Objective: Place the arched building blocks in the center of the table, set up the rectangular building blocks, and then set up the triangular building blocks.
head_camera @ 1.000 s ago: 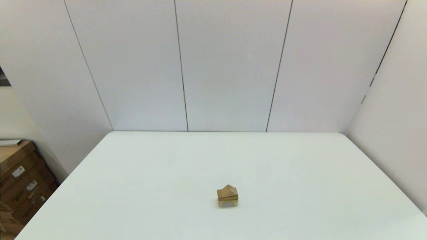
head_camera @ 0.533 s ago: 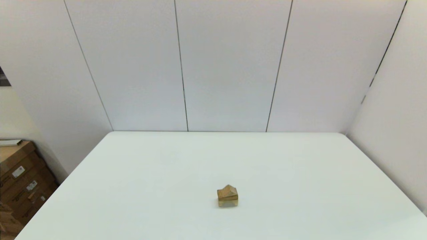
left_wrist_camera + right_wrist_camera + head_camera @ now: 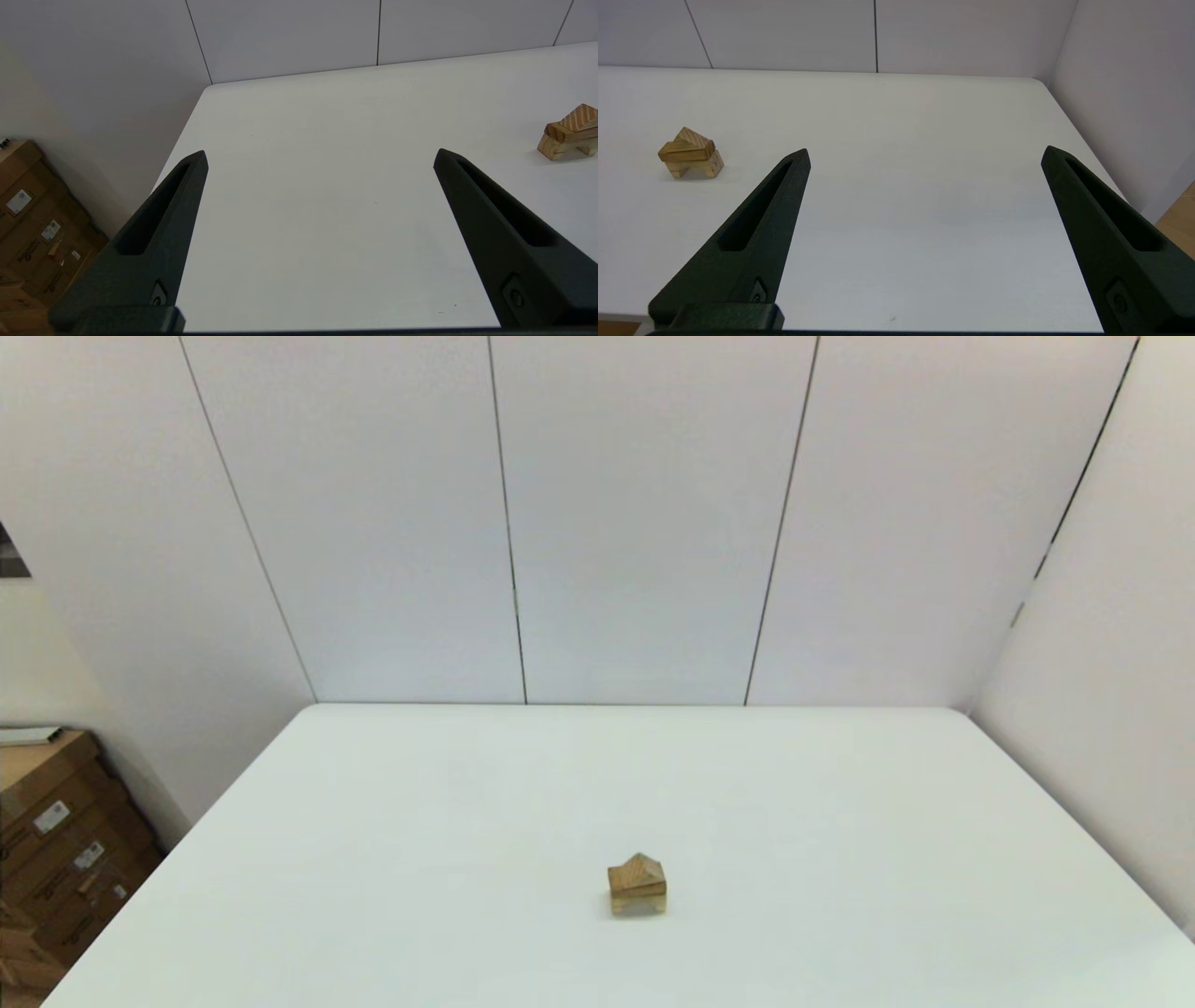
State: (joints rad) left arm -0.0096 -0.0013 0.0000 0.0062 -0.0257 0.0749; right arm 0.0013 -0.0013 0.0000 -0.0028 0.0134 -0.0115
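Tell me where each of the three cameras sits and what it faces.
Head view: high on the robot, looking down over the table at the block stack; no arm shows.
Left wrist view: behind the open left gripper, stack beyond its fingers.
Right wrist view: behind the open right gripper, same stack.
Shared: triangular block topping the stack.

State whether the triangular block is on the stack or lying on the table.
On the stack. The triangular block sits peak-up on the rectangular bar, which lies across the arched block.
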